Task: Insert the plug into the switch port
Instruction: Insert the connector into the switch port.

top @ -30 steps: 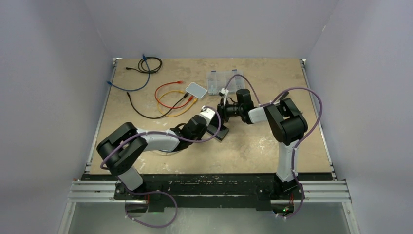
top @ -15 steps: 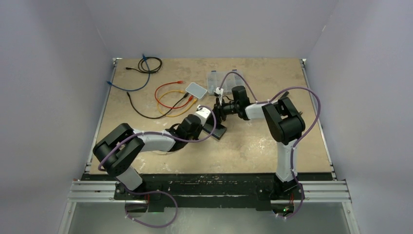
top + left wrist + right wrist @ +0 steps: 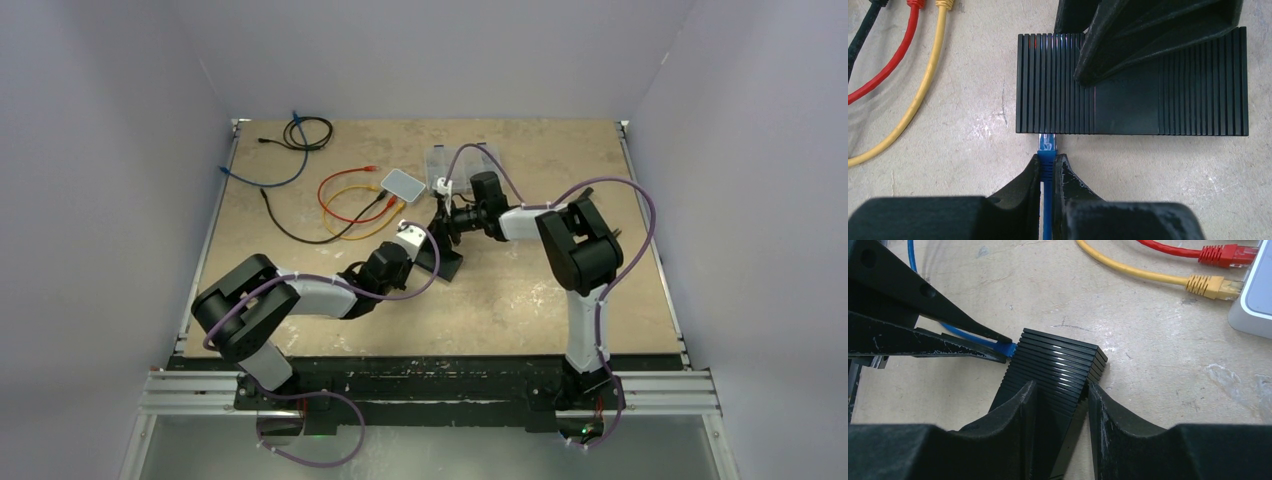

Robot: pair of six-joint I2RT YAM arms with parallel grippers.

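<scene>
The plug (image 3: 1048, 143), clear-tipped and on a blue cable (image 3: 1046, 200), was seen directly ahead of the left gripper (image 3: 1048, 162). That gripper's fingers were pinched almost together on the blue boot just behind the plug. The plug's tip was met by the near long side of the switch (image 3: 1058, 90), toward that side's left end. Whether it sat inside a port could not be told.

The switch was laid flat on the table (image 3: 958, 130) and was clasped from the far side by the right gripper (image 3: 1058, 390). Its fingers were set partly apart, one against each flank of the ribbed black case.

Off the switch's left end, a red cable (image 3: 893, 60) and a yellow cable (image 3: 923, 85) were laid on the table, both apart from the switch. A white box (image 3: 1253, 305) was seen beyond the switch, well apart from it.
</scene>
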